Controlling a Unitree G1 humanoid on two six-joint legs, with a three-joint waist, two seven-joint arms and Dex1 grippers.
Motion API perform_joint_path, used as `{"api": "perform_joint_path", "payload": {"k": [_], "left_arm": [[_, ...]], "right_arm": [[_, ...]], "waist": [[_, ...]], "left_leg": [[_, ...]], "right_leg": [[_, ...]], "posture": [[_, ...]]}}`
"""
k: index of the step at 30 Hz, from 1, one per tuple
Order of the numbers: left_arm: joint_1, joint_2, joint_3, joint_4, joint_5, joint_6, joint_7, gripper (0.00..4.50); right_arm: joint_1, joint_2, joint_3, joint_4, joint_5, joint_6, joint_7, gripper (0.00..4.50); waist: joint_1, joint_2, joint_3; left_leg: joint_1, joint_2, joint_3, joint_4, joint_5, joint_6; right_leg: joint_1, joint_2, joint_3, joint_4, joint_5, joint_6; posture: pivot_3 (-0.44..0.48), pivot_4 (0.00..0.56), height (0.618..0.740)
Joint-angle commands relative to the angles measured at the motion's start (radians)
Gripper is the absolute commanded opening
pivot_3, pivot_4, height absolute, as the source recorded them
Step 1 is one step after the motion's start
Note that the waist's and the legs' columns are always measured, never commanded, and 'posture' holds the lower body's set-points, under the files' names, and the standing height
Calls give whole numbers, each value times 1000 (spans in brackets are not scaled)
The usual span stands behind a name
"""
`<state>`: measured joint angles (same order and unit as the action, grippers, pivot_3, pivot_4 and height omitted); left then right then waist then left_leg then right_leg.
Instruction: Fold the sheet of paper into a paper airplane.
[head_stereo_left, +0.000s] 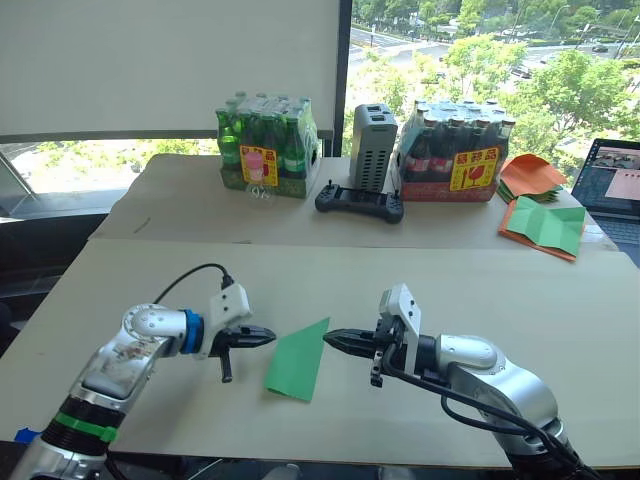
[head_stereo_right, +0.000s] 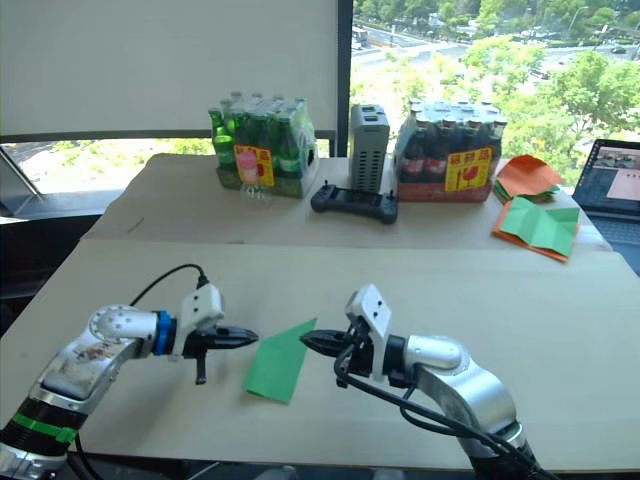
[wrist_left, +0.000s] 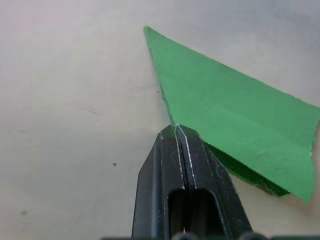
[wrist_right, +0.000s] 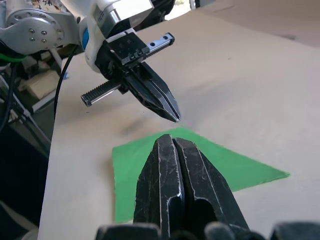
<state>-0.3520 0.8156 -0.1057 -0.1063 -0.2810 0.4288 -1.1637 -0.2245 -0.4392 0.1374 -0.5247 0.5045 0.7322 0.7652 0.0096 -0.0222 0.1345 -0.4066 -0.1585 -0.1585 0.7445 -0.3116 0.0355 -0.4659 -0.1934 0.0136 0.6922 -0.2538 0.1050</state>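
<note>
The sheet of paper (head_stereo_left: 299, 361) lies flat on the near part of the light surface (head_stereo_left: 120, 270), folded into a narrow green wedge with its point aimed away from the robot. It sits between the two tools, and neither one holds it.

The left tool (head_stereo_left: 268, 338) is just beside the paper's left edge. Its two black fingers are pressed together with nothing in them. The left arm reaches in low from the left, bent at the elbow, and the tool points sideways at the paper.

The right tool (head_stereo_left: 331, 340) is just beside the paper's pointed end, on its right. Its fingers are pressed together too, and they pinch nothing. The right arm comes in low from the right and points back at the left one, so the two tips face each other over the paper.

Far back stand a pack of green bottles (head_stereo_left: 266, 147), a pack of dark bottles (head_stereo_left: 452, 152), a grey box (head_stereo_left: 372, 148), a black controller (head_stereo_left: 359, 203) and some orange and green sheets (head_stereo_left: 543, 226)
</note>
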Motion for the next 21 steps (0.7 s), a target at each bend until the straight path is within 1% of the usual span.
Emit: {"api": "perform_joint_path", "payload": {"k": [1,3,5,7,8,9,12,15,18,21], "left_arm": [[-80,33,10,92,14,-133,-93,873],[-119,45,-30,164,54,-248,-158,1560],[-154,47,-70,245,121,-399,-193,2228],[-227,14,-106,386,193,-699,-210,2898],[-258,-3,-118,438,200,-810,-235,3268],[-287,-19,-128,488,205,-909,-257,3533],[-359,-77,-147,643,213,-1214,-273,3533],[-394,-115,-175,749,185,-1418,-315,3533],[-402,-120,-215,809,182,-1535,-341,3533],[-409,-139,-236,821,144,-1575,-345,3533]], "right_arm": [[2,-13,-16,-49,9,6,-35,0],[11,-20,-7,-46,-5,-3,-53,0],[17,-23,-5,-43,-6,-8,-64,0],[19,-18,-10,-38,-5,-13,-78,0],[19,-17,-11,-35,-5,-16,-82,0],[18,-17,-9,-30,-8,-19,-87,0],[14,-17,-2,-22,-19,-28,-101,0],[18,-16,-7,-28,-18,-28,-113,0],[27,-19,-16,-34,-17,-27,-127,0],[28,-14,-18,-33,-20,-26,-147,0]], "waist": [[1,0,0],[2,0,0],[2,0,0],[2,0,0],[2,-1,0],[3,-1,0],[2,-1,0],[-1,-1,0],[-12,-1,0],[-14,-1,0]], "left_leg": [[0,0,0,0,0,0],[0,0,0,0,0,0],[-1,0,0,1,0,0],[-1,0,1,1,0,0],[-2,0,0,1,0,0],[-3,0,0,2,0,0],[-5,-1,0,3,0,0],[-6,-1,0,4,0,1],[-8,-1,0,5,-1,2],[-9,-1,0,6,-1,2]], "right_leg": [[0,0,0,0,0,0],[0,0,0,0,0,0],[0,-1,0,-1,0,0],[0,-1,0,-1,0,0],[0,-1,0,-1,0,0],[0,-1,-1,-1,0,0],[0,-2,-2,-2,1,0],[0,-4,-2,-4,1,1],[-2,-4,-2,-4,1,1],[-4,-4,-2,-3,2,2]], "posture": [[0,150,675],[0,150,675],[0,150,675],[0,150,675],[0,150,675],[0,150,675],[0,150,675],[0,150,675],[0,150,675],[0,150,675]]}}
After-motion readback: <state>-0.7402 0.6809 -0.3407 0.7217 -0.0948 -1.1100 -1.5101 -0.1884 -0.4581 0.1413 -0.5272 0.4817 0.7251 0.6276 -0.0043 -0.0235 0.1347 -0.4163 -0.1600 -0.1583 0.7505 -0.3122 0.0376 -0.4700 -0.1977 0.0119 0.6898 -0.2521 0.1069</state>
